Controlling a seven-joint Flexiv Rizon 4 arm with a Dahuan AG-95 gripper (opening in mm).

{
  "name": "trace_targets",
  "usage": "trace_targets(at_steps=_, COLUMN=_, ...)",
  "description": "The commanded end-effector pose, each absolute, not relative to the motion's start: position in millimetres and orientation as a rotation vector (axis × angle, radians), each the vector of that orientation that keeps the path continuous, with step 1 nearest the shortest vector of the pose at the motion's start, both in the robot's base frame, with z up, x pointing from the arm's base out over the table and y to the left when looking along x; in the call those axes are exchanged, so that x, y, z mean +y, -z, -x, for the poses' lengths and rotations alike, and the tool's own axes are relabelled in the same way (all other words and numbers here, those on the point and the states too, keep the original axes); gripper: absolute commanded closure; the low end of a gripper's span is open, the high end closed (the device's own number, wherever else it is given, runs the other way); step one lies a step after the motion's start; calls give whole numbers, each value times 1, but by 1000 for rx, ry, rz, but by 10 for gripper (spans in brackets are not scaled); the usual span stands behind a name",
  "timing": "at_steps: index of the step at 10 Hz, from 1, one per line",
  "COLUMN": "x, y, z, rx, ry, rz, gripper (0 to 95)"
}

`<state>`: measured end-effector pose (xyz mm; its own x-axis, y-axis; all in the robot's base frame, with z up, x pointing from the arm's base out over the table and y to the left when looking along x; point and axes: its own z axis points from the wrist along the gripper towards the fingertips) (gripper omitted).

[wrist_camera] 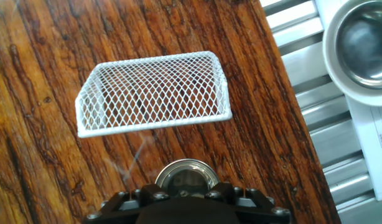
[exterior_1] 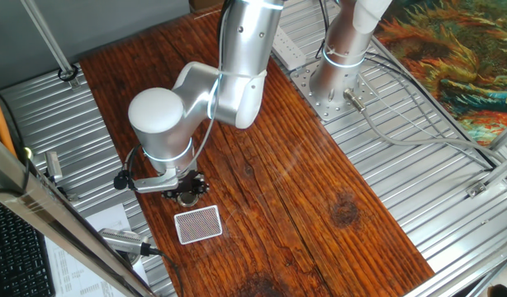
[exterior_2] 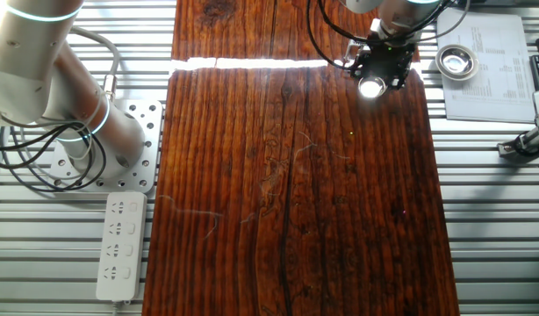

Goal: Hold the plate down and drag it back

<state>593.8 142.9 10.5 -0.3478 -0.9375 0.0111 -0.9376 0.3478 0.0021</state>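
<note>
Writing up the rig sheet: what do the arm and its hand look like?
The arm is glossy silver-white with rounded, capped joints and thin glowing light-blue rings at the joint seams. A thin dark cable loops alongside its lower link. The hand is a small black assembly on a silver bracket, with a black knob sticking out on one side. In the hand view its lower edge shows a row of bolt heads.

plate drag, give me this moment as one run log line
phase: gripper above plate | jaws: cannot tell | plate: on wooden table, near white mesh rack, apart | contact: unclear
</note>
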Motion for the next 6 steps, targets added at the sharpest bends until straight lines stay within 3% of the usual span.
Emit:
trace_targets(at_steps=1, x=144, y=-9, z=-594, rx=-2586, ry=9, rz=-1783, gripper=950)
trace_targets(at_steps=4, x=149, y=-6, z=-593, rx=-2615, ry=16, rz=-1745, gripper=950)
trace_targets(at_steps=6, x=149, y=-6, z=-593, rx=-2611, ry=16, rz=-1749, gripper=570)
